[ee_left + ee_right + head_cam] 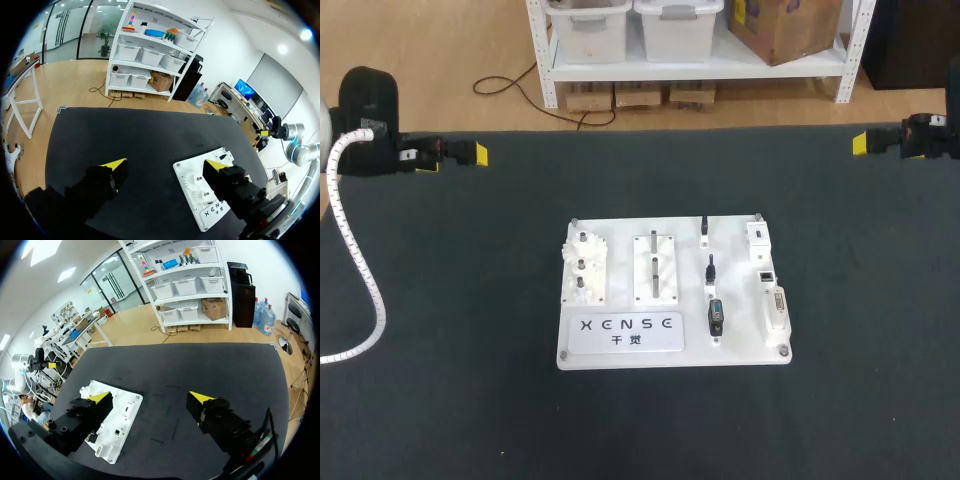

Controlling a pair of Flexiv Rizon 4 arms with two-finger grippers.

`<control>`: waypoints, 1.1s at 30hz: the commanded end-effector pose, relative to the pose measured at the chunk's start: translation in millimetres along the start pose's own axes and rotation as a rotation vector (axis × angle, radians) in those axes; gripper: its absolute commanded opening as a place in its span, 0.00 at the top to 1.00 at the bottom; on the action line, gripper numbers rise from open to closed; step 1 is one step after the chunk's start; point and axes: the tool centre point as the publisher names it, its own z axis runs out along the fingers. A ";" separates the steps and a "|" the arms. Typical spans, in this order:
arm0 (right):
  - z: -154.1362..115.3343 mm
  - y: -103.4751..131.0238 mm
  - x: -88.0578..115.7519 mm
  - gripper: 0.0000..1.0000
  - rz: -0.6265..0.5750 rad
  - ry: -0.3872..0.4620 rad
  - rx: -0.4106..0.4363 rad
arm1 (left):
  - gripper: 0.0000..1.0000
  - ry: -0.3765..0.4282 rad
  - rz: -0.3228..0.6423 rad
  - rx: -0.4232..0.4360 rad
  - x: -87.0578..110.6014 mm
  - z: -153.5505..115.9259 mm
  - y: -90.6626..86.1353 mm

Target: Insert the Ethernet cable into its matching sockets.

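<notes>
The left jaws, at the end of the left arm, are fully spread. In the left wrist view their yellow fingertips stand far apart with dark desk and part of the white board showing between them, and they grip nothing. The right jaws, on the right arm, are equally wide. Their yellow fingertips are well separated over the desk, and nothing is held. The white board lies flat on the desk between the two sets of jaws, well apart from both and touched by neither. In the left wrist view the board lies ahead of the jaws, off to one side, with one finger covering part of it. In the right wrist view the board likewise lies ahead and to one side, partly hidden behind one finger. No part of the board is gripped in either gap. On the half of the board nearer the right jaws, three small dark connector pieces stand in a row. Which of them belongs to the Ethernet cable cannot be told. Just beside them, closer still to the right jaws, a small socket with a dark mouth sits between a white block and a long pale connector. On the half nearer the left jaws are a gear block and a peg block, with a printed label plate alongside them. A white ribbed hose hangs from the left arm, behind the left jaws.
</notes>
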 end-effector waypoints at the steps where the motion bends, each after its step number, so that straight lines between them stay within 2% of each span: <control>1: -0.2 -0.5 -0.2 0.00 -0.001 0.001 -0.003 | 0.00 0.005 -0.001 -0.008 -1.0 0.0 -1.5; 10: -0.2 -0.5 -0.2 0.00 -0.001 0.001 -0.003 | 0.00 0.005 -0.001 -0.008 -1.0 0.0 -1.5; 14: -0.2 -0.5 -0.2 0.00 -0.001 0.001 -0.003 | 0.00 0.007 0.227 0.212 -13.1 18.9 -15.4; 16: -0.2 -0.5 -0.2 0.00 -0.001 0.001 -0.003 | 0.00 -0.007 0.360 0.337 -16.7 28.5 -27.9; 22: -0.2 -0.5 -0.2 0.00 -0.001 0.001 -0.003 | 0.00 -0.009 0.632 0.602 -14.2 50.8 -65.6; 26: -0.2 -0.5 -0.2 0.00 -0.001 0.001 -0.003 | 0.00 0.008 0.760 0.702 -4.8 61.2 -87.8; 29: -0.2 -0.5 -0.2 0.00 -0.001 0.001 -0.003 | 0.00 -0.028 0.842 0.758 8.0 64.1 -108.3; 30: -0.2 -0.5 -0.2 0.00 -0.001 0.001 -0.003 | 0.00 -0.068 0.872 0.787 13.2 63.7 -114.2; 33: -0.2 -0.5 -0.2 0.00 -0.001 0.001 -0.003 | 0.00 -0.070 0.931 0.828 25.3 65.6 -126.9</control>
